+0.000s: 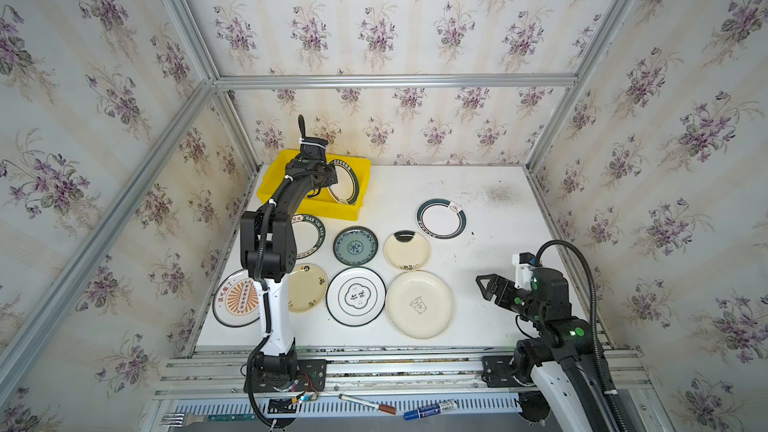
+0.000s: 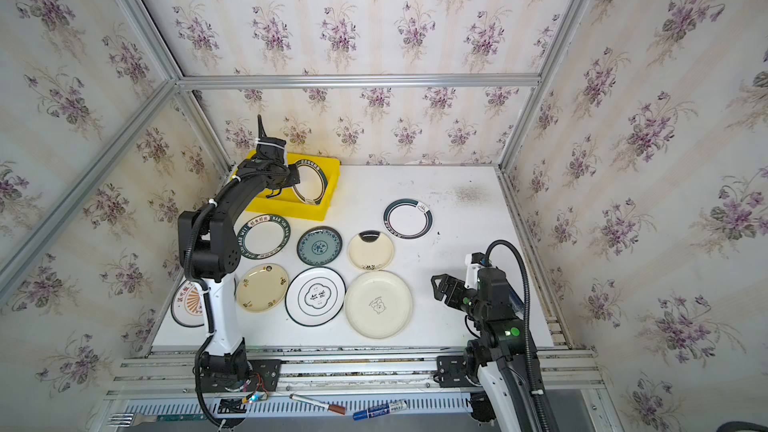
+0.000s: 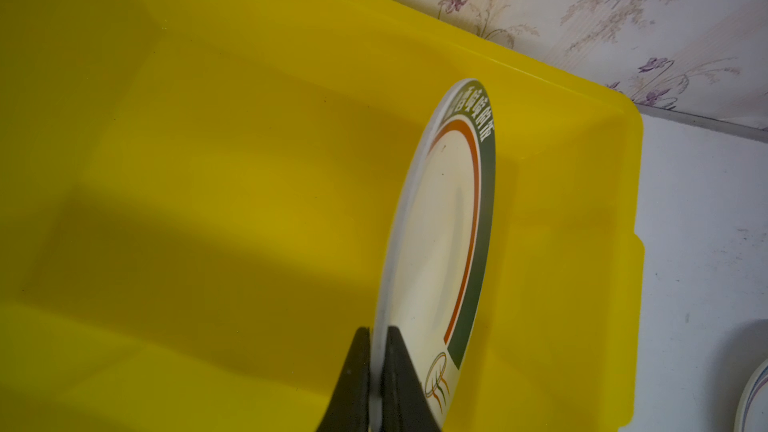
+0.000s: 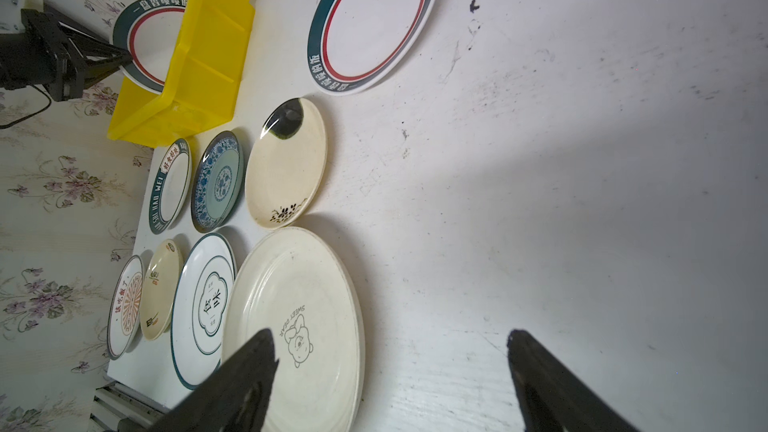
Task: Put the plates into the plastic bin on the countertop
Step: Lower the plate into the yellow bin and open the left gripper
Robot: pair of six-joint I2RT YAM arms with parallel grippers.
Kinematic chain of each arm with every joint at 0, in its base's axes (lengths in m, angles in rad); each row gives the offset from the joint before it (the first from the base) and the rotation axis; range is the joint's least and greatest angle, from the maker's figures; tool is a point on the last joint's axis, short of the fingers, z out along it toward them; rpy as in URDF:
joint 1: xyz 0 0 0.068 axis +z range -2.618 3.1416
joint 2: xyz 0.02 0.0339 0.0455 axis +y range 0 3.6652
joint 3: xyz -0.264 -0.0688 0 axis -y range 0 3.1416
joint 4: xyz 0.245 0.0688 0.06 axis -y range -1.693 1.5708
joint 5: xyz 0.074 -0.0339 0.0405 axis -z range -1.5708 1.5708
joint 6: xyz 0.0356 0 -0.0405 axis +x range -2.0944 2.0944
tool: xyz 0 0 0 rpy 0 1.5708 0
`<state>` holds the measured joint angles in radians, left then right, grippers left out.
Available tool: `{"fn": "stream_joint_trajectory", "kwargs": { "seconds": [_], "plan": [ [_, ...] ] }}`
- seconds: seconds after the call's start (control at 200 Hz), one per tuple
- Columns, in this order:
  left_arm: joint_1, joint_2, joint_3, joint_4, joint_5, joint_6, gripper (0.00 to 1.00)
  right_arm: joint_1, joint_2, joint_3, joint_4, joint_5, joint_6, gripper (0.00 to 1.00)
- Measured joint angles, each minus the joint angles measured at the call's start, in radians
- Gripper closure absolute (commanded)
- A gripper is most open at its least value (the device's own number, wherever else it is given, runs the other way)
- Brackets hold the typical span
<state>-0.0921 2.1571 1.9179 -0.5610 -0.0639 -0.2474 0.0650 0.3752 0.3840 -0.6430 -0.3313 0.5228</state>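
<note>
Plate (image 3: 449,222) with a dark green rim stands on edge inside the yellow plastic bin (image 3: 249,118), tipped a little off upright. Its long axis runs straight out ahead of my left gripper (image 3: 377,330), so I see it almost edge-on. The far end of its rim, with white lettering, points toward the bin's back wall. The painted face is cream with an orange line inside the green band, and it turns toward one finger's side. My left jaws are clamped on the near rim, one fingertip against each face. Whether the low edge touches the bin floor I cannot tell. In both top views the green-rimmed plate (image 1: 345,184) (image 2: 311,184) leans just beyond those fingertips, within the bin's walls.

My right gripper (image 4: 390,338) hangs over the countertop (image 4: 582,160), jaws spread wide with nothing between them. A large cream plate (image 4: 299,305) with a bear drawing lies flat beside one fingertip, and in the wrist view its edge passes under that finger. A teal plate (image 4: 218,180) lies flat farther out ahead, well apart from these jaws.
</note>
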Motion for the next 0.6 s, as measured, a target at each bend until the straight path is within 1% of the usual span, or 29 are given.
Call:
{"fn": "stream_joint_trajectory", "kwargs": {
  "seconds": [0.05,0.075,0.12,0.185,0.2,0.215,0.23,0.335,0.405,0.48,0.6],
  "plan": [
    [0.0,0.005,0.002,-0.001,0.002,0.005,0.79,0.0,0.0,-0.002,-0.004,0.007,0.0,0.1],
    [0.0,0.008,0.005,-0.002,0.002,0.008,0.76,0.0,0.0,-0.002,-0.004,0.01,0.0,0.1],
    [0.001,0.014,0.007,-0.002,0.005,0.011,0.68,0.0,0.0,-0.002,-0.004,0.012,0.0,0.1],
    [0.0,0.023,0.008,-0.005,0.01,0.016,0.54,0.0,-0.001,-0.002,-0.004,0.016,0.0,0.1],
    [-0.001,0.025,0.009,-0.006,0.013,0.017,0.48,0.0,-0.001,-0.002,-0.004,0.018,0.0,0.1],
    [-0.002,0.026,0.009,-0.006,0.013,0.017,0.38,0.0,-0.001,-0.002,-0.004,0.018,0.0,0.1],
    [-0.002,0.026,0.009,-0.007,0.014,0.02,0.35,0.0,-0.002,-0.002,-0.004,0.018,0.0,0.09],
    [-0.008,0.019,0.009,-0.008,0.019,0.026,0.33,0.0,-0.007,-0.002,-0.004,0.022,0.001,0.07],
    [-0.014,0.003,0.009,-0.008,0.019,0.037,0.28,0.0,-0.009,-0.002,-0.004,0.022,0.001,0.06],
    [-0.02,-0.017,0.014,-0.008,0.011,0.047,0.2,0.0,-0.011,-0.006,-0.006,0.023,0.002,0.04],
    [-0.026,-0.049,0.019,-0.007,0.0,0.063,0.14,0.0,-0.011,-0.006,-0.007,0.034,0.005,0.02]
  ]
}}
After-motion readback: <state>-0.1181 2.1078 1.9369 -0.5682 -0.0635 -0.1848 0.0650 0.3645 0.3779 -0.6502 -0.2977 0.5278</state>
